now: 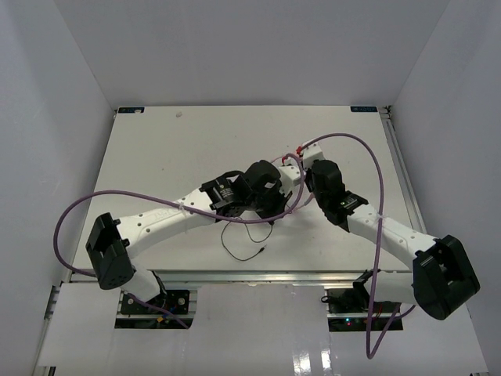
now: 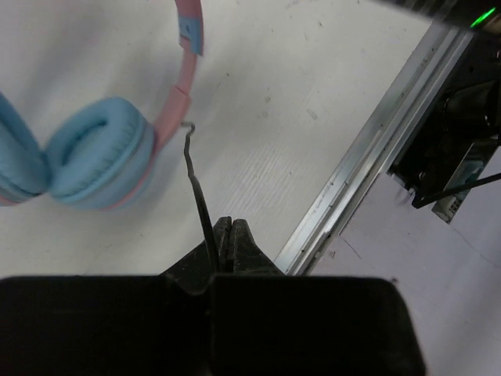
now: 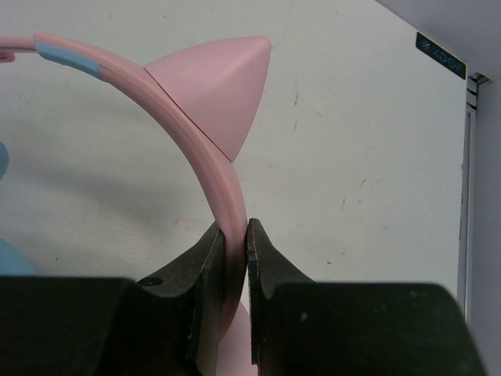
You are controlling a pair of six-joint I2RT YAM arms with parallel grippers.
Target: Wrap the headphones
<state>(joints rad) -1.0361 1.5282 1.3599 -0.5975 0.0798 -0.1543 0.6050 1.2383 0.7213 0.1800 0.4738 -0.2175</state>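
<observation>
The headphones (image 2: 98,153) (blue cups, pink cat-ear band (image 3: 227,196)) trail a black cord (image 2: 199,196).

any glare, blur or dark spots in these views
Top external: even light, faint sheen on the near ledge. Left wrist: left tool is near-black, cord crisp, green light flares top right. Right wrist: headband sharp, right tool underexposed.

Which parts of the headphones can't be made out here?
Left wrist view: pink-banded headphones with light-blue padded cups, cut by top and left edges.
Right wrist view: black right end effector hides the lower band.
Top view: white robot arms cover the headphones; thin black cord tip too small.
</observation>
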